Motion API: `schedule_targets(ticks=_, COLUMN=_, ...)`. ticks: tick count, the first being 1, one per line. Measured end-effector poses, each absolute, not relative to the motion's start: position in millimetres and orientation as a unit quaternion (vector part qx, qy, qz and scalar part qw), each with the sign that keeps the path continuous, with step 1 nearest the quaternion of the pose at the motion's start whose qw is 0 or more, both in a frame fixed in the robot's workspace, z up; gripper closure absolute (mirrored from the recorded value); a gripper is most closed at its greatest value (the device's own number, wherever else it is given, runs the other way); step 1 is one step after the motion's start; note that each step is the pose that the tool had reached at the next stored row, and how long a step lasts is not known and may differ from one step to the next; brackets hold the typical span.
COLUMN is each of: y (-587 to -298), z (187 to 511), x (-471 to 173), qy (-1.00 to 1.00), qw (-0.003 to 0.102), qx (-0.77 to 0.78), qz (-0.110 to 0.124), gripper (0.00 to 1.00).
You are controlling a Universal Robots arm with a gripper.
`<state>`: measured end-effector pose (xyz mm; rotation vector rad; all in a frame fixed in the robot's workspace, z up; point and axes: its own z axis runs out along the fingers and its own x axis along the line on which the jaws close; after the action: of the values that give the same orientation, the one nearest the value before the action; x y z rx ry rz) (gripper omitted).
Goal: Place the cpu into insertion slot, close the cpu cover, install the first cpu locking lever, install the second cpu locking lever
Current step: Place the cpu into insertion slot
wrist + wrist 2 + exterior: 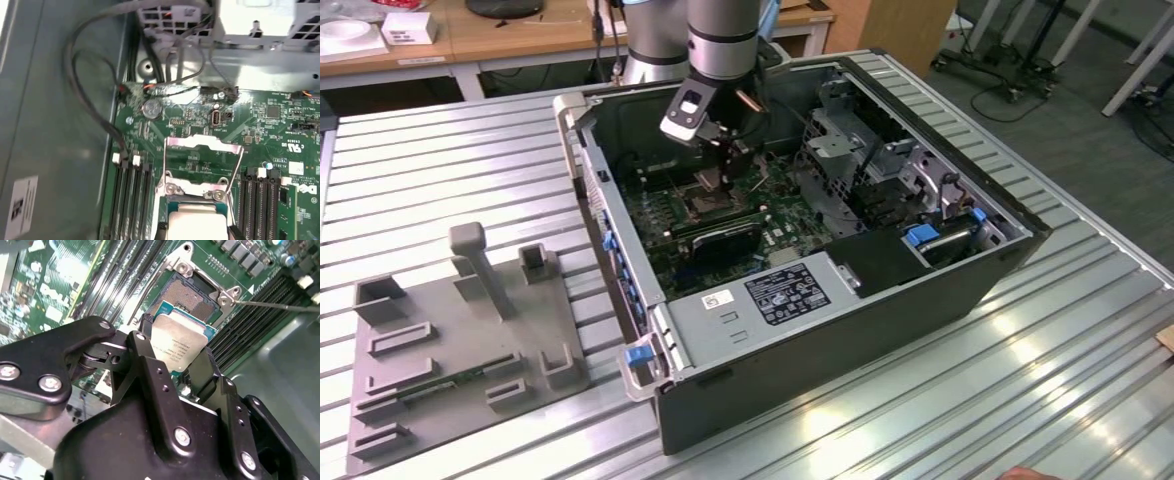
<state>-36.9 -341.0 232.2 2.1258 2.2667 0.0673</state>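
My gripper (711,178) reaches down into the open computer case and is shut on the cpu (179,342), a small square chip with a silvery top. The black fingers (145,357) pinch it by two opposite edges. The cpu hangs tilted just above the insertion slot (187,295), whose dark centre lies bare on the green motherboard (781,215). In the first wrist view the cpu (197,225) sits in front of the cpu cover (204,144), which stands swung open behind the socket. Thin locking levers (235,170) stand released along its sides, and one lever (280,305) juts out beside the slot.
Long black memory slots (132,195) flank the socket on both sides. Loose cables (90,100) and a metal drive cage (854,150) crowd the case's far part. The case wall (607,215) rises at the exterior view's left; a grey fixture plate (454,350) lies beyond it.
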Motion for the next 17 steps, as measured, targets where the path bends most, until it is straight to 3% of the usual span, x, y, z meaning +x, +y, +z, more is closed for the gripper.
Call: schedule_targets(ticks=17, y=-341.0, z=225.4, x=-37.1, qy=0.709, qw=0.011, qx=0.705, qz=0.027, gripper=0.46)
